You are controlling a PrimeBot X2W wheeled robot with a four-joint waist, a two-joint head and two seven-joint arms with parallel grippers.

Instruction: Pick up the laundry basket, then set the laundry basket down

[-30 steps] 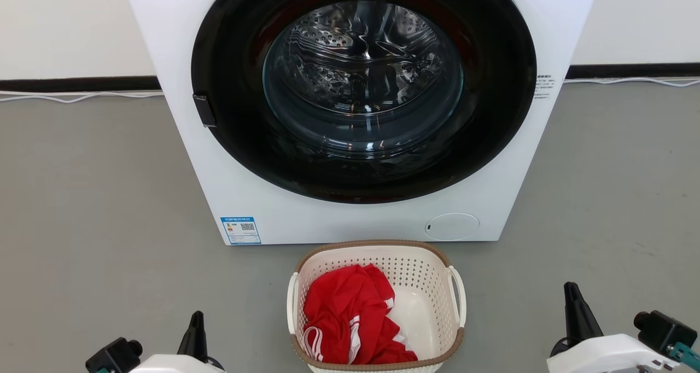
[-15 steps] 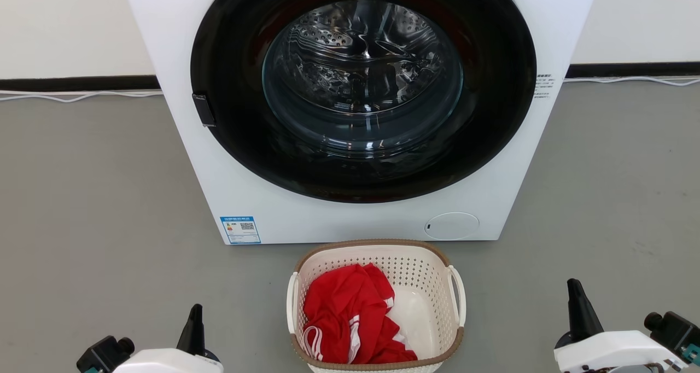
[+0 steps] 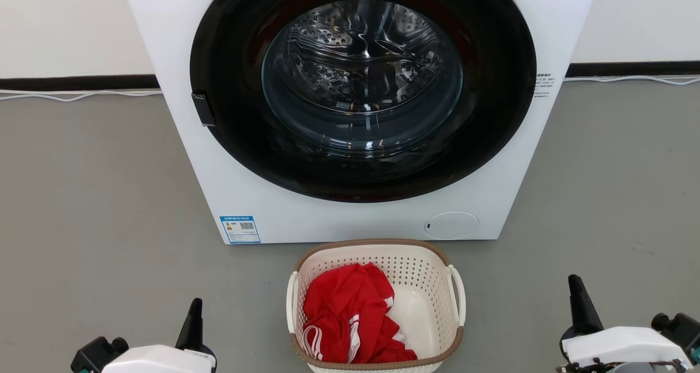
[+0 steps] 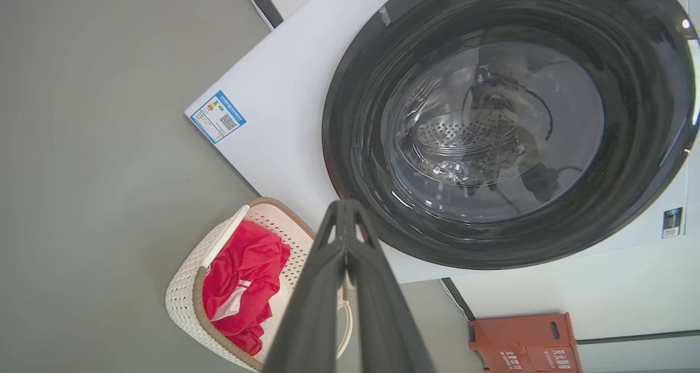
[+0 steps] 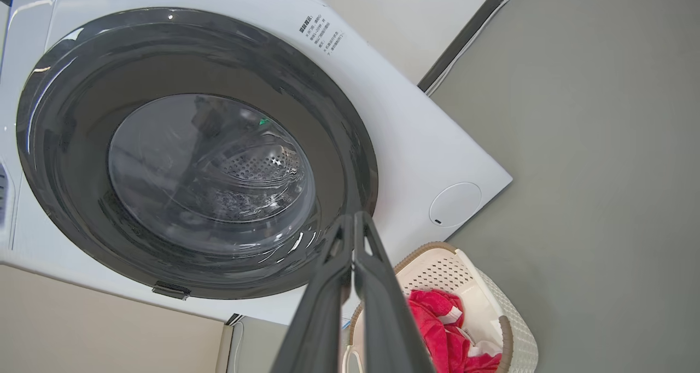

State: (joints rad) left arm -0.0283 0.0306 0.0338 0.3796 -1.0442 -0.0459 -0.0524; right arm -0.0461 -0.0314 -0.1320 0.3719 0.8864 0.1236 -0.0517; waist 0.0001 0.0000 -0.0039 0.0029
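Observation:
The laundry basket (image 3: 421, 272) stands on the grey floor just in front of the washing machine, cream-white and perforated with a brown rim and two white side handles. A red garment with white stripes (image 3: 350, 313) lies inside it. The same laundry basket (image 4: 188, 277) sits low left in the left wrist view and the laundry basket (image 5: 492, 302) low right in the right wrist view. My left gripper (image 3: 194, 307) hangs shut well left of the basket, holding nothing. My right gripper (image 3: 574, 285) hangs shut well to its right, also holding nothing. In the wrist views the left gripper (image 4: 345, 209) and right gripper (image 5: 354, 220) show fingers pressed together.
A white front-loading washing machine (image 3: 503, 198) with a large dark round door (image 3: 361, 88) stands right behind the basket. A white cable (image 3: 76, 97) runs along the wall base. An orange-red crate (image 4: 525, 343) sits by the wall beyond the machine. Grey floor (image 3: 98, 209) spreads on both sides.
Both arms have drifted outward and slightly up in the head view, the left gripper leftward and the right gripper rightward. The basket has stayed put.

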